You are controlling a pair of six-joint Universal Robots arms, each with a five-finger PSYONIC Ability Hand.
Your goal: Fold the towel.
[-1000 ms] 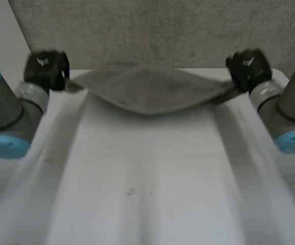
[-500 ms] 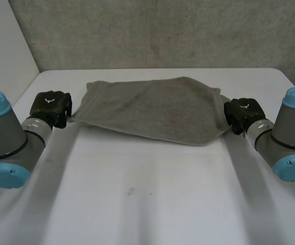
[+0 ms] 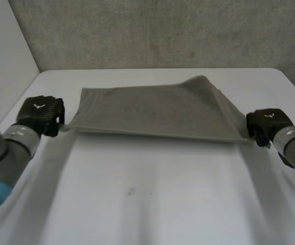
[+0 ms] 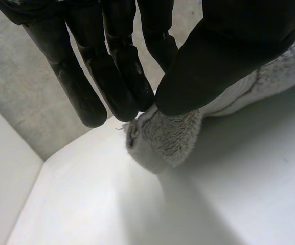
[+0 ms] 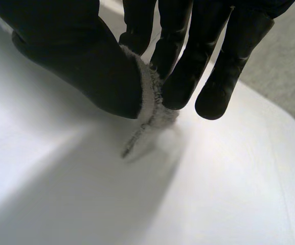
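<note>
**Hands: left hand (image 3: 40, 113) and right hand (image 3: 267, 124) each pinching a near corner of the towel (image 3: 157, 109)**

I'm watching the head view. The towel is lying spread across the far half of the desk (image 3: 152, 199), with its near edge pulled into a straight line between the two hands. The left hand is sitting at the near left corner and the right hand at the near right corner.

In the left wrist view the thumb (image 4: 224, 56) is pressing the fluffy corner (image 4: 162, 138) against the fingers (image 4: 121, 76). That corner is hanging just above the desk, not resting on it. The right wrist view shows the same: thumb (image 5: 81, 56) and fingers (image 5: 188, 66) are nipping a thin bit of hem (image 5: 150, 102), with very little cloth inside the pinch.

The far right part of the towel is humping up into a ridge, while the far left is lying flat.

I'm judging this as the step of laying the cloth out or carrying the edge over, so the fold isn't finished.

Risks I'm flagging:
- The right pinch is looking shallow. Any extra tension between the arms could pull the hem out and drop that corner.
- The hump could get trapped as a crease if the edge goes over it.
- If the hands are travelling unevenly, the fold line could skew and the edges won't match.
- Lifting too low could drag the whole towel along the desk instead of folding it.
</note>
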